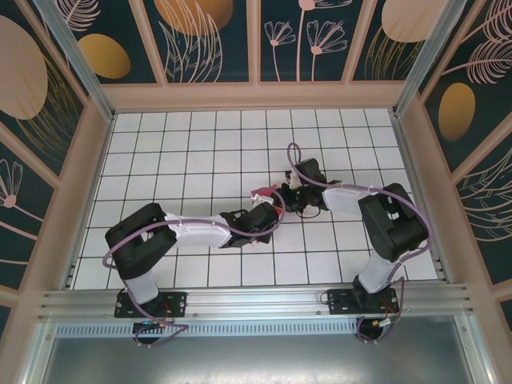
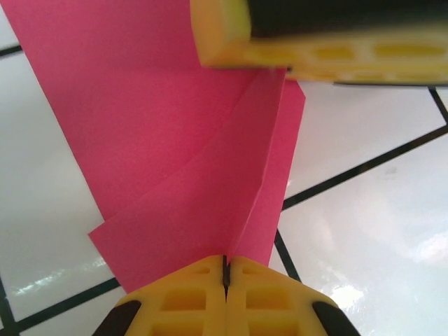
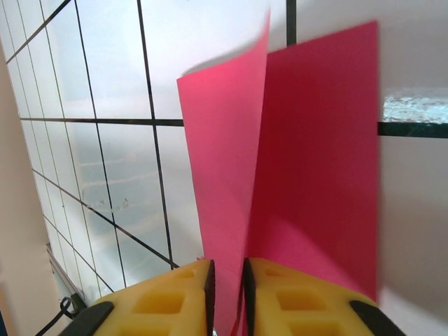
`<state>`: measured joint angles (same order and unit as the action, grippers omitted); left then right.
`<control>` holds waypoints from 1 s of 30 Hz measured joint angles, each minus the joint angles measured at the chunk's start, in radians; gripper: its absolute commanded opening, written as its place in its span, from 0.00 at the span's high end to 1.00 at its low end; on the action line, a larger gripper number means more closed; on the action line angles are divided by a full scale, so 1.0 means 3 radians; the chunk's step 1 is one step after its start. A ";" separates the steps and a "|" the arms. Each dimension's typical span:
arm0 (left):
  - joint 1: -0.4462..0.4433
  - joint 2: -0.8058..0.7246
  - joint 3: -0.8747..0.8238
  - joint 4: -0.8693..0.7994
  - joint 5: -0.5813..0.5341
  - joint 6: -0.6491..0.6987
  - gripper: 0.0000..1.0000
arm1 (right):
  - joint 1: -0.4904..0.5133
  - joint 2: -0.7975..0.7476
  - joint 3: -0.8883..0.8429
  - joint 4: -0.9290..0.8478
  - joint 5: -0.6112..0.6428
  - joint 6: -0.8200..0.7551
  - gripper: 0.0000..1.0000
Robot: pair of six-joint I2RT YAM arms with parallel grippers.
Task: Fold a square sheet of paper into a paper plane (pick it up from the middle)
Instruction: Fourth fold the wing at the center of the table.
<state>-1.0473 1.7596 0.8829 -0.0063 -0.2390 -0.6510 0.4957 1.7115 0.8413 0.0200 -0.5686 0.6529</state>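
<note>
The magenta-pink sheet of paper (image 1: 262,193) is folded into overlapping flaps along a centre crease and is held up between both arms over the middle of the tiled floor. I cannot tell whether it has the paper plane's pointed shape. In the left wrist view my left gripper (image 2: 226,269) is shut on the crease at the paper's (image 2: 175,140) near end. At the top of that view, a yellow finger (image 2: 315,52) of the other gripper lies across the far end. My right gripper (image 3: 227,276) stands slightly open, with a flap of the paper (image 3: 315,140) passing loosely through the gap between its pads.
The white tiled floor (image 1: 192,144) with black grid lines stretches all around the arms. Wooden-framed walls (image 1: 92,184) with dark floral panels close it in at left, right and back. A metal rail (image 1: 256,300) carries both arm bases at the near edge.
</note>
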 measured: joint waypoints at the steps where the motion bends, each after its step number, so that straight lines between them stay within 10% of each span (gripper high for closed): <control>1: 0.0014 -0.0024 -0.0083 0.0081 0.0048 -0.0036 0.96 | -0.0001 -0.0004 0.0011 -0.0015 0.0005 -0.0001 0.71; 12: 0.0247 -0.0390 -0.0823 0.1105 0.0603 -0.0434 0.95 | -0.0064 -0.0389 0.0020 -0.0121 0.0078 -0.0069 0.62; 30: 0.0591 -0.0416 -0.1431 0.2235 0.1275 -0.0872 0.97 | 0.0011 -0.0367 -0.0072 -0.0093 -0.0003 -0.0085 0.91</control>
<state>-0.8700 1.6348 0.4538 0.6643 0.1436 -0.9127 0.4992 1.6012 0.8196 -0.0078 -0.5694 0.6273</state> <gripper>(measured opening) 0.068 0.122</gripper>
